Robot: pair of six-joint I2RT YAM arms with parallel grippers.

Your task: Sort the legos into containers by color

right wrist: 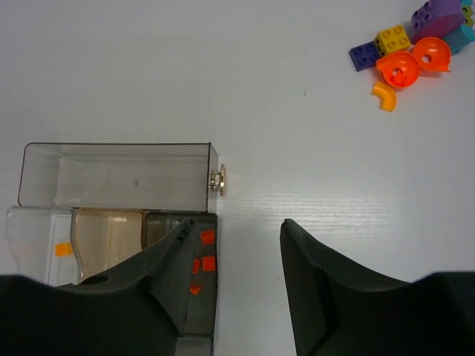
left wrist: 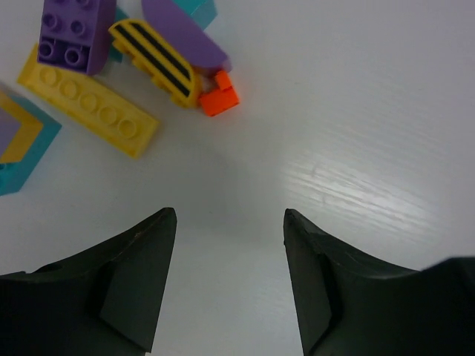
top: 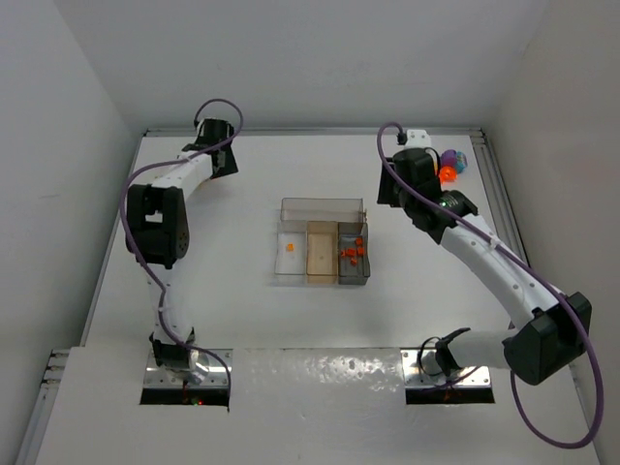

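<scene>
Legos [top: 451, 167] sit in loose piles on the white worktop [top: 242, 320], with some already in the tray [top: 324, 205] at mid-worktop between the arms.

Left arm [top: 160, 223] reaches to the far left corner. Left jaws are open with nothing between them, only bare worktop. Just beyond them in the left wrist view:
- purple studded brick [left wrist: 70, 33] resting on a long yellow plate [left wrist: 89, 100]
- yellow curved piece with black stripes [left wrist: 156, 59], touching a small orange-red brick [left wrist: 219, 96]
- purple curved piece [left wrist: 185, 33] behind those
- teal piece [left wrist: 22, 148] at the left edge, partly cut off

Right arm [top: 484, 257] is on the far right side. Right jaws are open and empty, to the right of the tray. In the wrist view one finger [right wrist: 159, 282] overlaps the grey compartment [right wrist: 167, 226].

Tray layout:
- wide section [right wrist: 115, 174] on the far side; empty
- clear compartment [right wrist: 30, 237], holding one orange piece [right wrist: 64, 249]
- tan compartment [right wrist: 107, 237]; nothing seen in it
- grey compartment, holding several orange-red pieces [right wrist: 208, 236]

Far right pile, well apart from the tray:
- small purple brick [right wrist: 364, 54]
- yellow brick [right wrist: 392, 38]
- two round orange pieces [right wrist: 397, 68], touching
- orange elbow piece [right wrist: 384, 95]
- larger purple brick [right wrist: 438, 15]
- teal bit [right wrist: 464, 37] at the frame edge
</scene>
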